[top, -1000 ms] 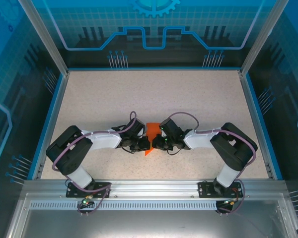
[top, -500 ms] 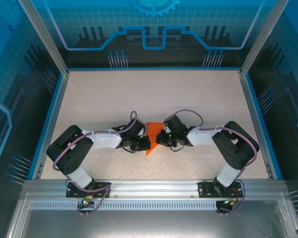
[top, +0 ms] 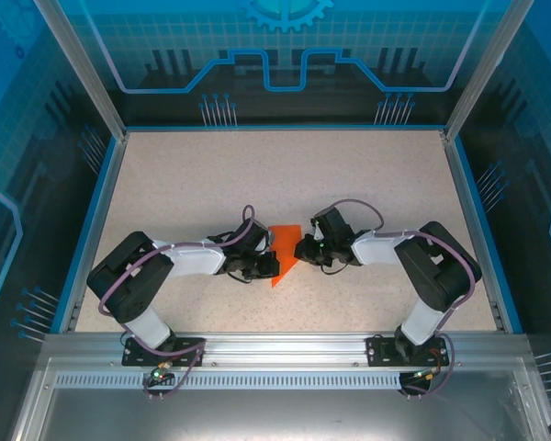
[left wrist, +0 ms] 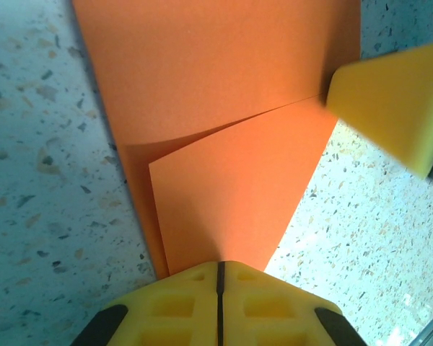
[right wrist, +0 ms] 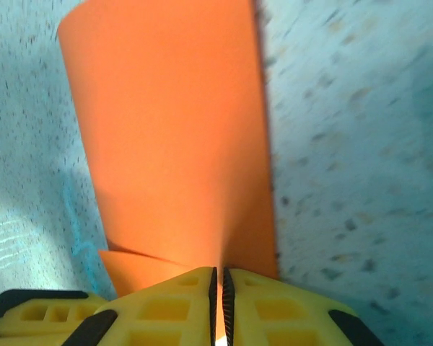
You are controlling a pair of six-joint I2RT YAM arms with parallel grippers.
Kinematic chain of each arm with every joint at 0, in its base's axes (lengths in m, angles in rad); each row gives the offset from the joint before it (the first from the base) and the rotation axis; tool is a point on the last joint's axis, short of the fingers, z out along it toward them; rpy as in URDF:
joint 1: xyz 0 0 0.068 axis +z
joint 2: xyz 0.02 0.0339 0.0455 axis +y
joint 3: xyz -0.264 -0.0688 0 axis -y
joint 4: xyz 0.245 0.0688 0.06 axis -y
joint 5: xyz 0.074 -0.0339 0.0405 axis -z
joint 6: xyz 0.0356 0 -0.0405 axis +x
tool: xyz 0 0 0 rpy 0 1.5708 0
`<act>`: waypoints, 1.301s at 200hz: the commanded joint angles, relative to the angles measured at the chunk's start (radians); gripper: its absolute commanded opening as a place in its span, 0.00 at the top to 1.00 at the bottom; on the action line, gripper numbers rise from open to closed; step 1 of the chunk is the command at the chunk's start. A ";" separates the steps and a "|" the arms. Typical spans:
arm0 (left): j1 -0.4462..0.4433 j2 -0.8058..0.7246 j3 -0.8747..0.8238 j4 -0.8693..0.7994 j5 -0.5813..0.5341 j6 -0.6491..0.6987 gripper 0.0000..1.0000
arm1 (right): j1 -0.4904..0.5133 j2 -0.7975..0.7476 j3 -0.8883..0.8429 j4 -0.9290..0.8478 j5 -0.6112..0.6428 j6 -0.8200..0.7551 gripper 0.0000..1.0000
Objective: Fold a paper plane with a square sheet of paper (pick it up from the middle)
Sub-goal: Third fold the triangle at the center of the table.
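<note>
The speckled beige flat bench (top: pixel 285 175), bordered by a blue rim (top: pixel 285 127), bears a folded wedge of thin orange paper (top: pixel 283 252) at mid-width, nearer the front edge.

White and black arms (top: pixel 188 260), purple cables (top: pixel 249 220), yellow jaws

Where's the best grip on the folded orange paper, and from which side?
Probably an edge, pinched side-on. The orange paper is thin and layered, so only its edges offer purchase; the left gripper and right gripper work it from opposite sides.

Overhead camera looks down; close wrist cameras share paper (left wrist: pixel 224 108).
</note>
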 commanded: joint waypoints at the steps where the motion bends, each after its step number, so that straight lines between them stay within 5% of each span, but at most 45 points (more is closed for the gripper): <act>1: 0.003 0.048 -0.034 -0.105 -0.069 0.030 0.92 | -0.053 0.030 0.000 -0.034 0.032 -0.033 0.85; 83: 0.003 0.028 -0.033 -0.124 -0.058 0.072 0.93 | -0.088 -0.045 -0.003 -0.069 0.026 -0.052 0.83; 137: 0.003 -0.029 -0.030 -0.140 -0.037 0.113 0.92 | -0.068 -0.172 -0.053 -0.109 0.012 -0.069 0.69; 260: 0.046 -0.054 0.024 -0.061 -0.045 0.096 0.82 | 0.033 -0.098 -0.034 -0.067 0.004 -0.033 0.63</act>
